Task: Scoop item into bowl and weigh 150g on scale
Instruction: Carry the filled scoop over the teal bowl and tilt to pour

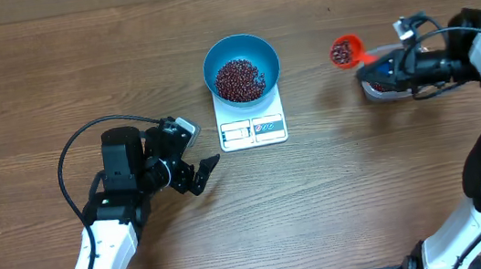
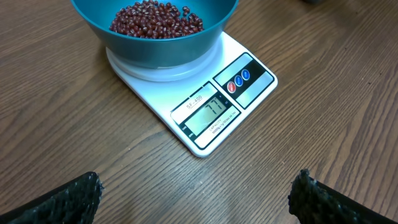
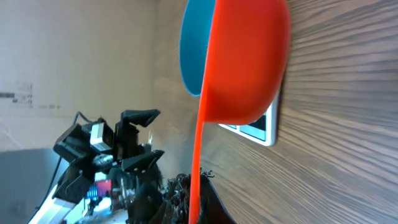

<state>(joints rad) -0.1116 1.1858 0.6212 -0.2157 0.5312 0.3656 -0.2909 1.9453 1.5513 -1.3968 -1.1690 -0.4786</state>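
The teal bowl (image 1: 240, 52) sits on the white scale (image 1: 254, 131) at mid-table, with a heap of dark red beans (image 1: 239, 79) inside. In the left wrist view the bowl (image 2: 155, 46), its beans (image 2: 155, 18) and the scale (image 2: 205, 106) lie ahead, and the display reads 77. My left gripper (image 1: 204, 171) (image 2: 196, 199) rests open, low over bare wood, left of the scale. My right gripper (image 1: 374, 56) (image 3: 196, 199) is shut on the thin handle of an orange scoop (image 1: 346, 51) (image 3: 245, 62). The scoop carries beans and hangs right of the bowl (image 3: 193, 50).
A tub (image 1: 385, 82) with beans lies under my right wrist at the right side, mostly hidden by the arm. Bare wooden table surrounds the scale. The right wrist view also shows the left arm (image 3: 118, 149) beyond the bowl.
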